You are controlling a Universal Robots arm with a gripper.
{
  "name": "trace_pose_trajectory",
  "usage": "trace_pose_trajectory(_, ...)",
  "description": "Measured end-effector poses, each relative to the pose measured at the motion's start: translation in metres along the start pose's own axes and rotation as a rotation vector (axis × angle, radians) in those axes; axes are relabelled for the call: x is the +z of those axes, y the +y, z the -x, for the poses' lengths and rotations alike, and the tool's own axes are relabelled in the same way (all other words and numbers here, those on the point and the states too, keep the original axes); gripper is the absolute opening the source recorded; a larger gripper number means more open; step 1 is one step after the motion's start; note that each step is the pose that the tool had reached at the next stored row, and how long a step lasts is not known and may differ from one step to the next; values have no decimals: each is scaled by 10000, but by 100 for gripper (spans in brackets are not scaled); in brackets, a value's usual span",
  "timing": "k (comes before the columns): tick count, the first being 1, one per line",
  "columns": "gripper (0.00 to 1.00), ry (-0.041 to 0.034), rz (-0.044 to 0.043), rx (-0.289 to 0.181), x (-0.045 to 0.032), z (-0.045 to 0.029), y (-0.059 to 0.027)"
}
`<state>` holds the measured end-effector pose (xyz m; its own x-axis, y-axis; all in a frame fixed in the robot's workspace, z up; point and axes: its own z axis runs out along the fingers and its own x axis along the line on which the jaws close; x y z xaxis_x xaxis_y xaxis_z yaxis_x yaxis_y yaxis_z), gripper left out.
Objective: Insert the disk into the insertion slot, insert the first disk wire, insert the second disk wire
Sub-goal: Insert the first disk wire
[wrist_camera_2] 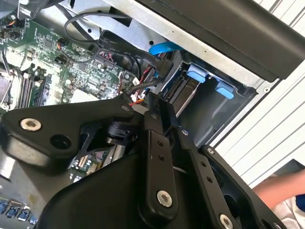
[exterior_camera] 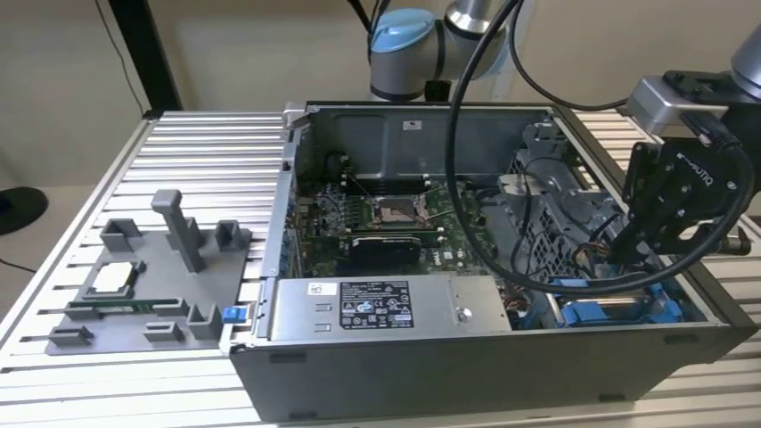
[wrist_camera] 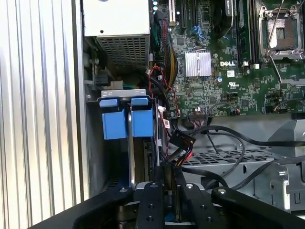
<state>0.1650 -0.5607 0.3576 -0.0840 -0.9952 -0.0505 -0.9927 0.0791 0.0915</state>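
An open computer case (exterior_camera: 476, 374) is set on a ribbed aluminium table (exterior_camera: 191, 152), and a plain beige wall (exterior_camera: 238, 45) is seen behind it. A grey fixture tray (exterior_camera: 155, 285) is laid on the table at the exterior view's left. The arm's base (exterior_camera: 405, 45) is seen at the upper centre of that frame. The gripper (exterior_camera: 618, 254) is seen down inside the case at the exterior view's right. The disk (exterior_camera: 594, 314), in its blue carrier, is lodged in the insertion slot (wrist_camera_2: 214, 114) at the lower right of the exterior view, just beneath the gripper. In both wrist views the fingers (wrist_camera: 167, 191) are drawn together with barely a gap between them. A black connector (wrist_camera: 180, 143) with red and yellow wires is found right at the fingertips; whether it is pinched cannot be told.
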Motion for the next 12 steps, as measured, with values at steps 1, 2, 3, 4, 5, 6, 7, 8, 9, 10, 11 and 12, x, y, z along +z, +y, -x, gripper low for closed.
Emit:
trace_pose_trajectory(1, 0, 0, 0, 1, 0, 0, 2)
trace_pose_trajectory(2, 0, 0, -3, 1, 1, 0, 4)
trace_pose_trajectory(3, 0, -1, -10, 0, 1, -1, 6)
trace_pose_trajectory(4, 0, -4, -20, -1, 2, -2, 8)
trace_pose_trajectory(5, 0, -11, -42, -3, 2, -4, 13)
trace_pose_trajectory(6, 0, -17, -76, -6, 3, -7, 20)
trace_pose_trajectory(7, 0, -19, -109, -11, 3, -12, 29)
trace_pose_trajectory(8, 0, -20, -158, -25, 3, -18, 41)
trace_pose_trajectory(9, 0, -23, -212, -42, 4, -25, 52)
trace_pose_trajectory(10, 0, -29, -278, -63, 5, -33, 63)
trace_pose_trajectory(11, 0, -32, -343, -86, 6, -40, 70)
trace_pose_trajectory(12, 0, -36, -424, -122, 7, -46, 74)
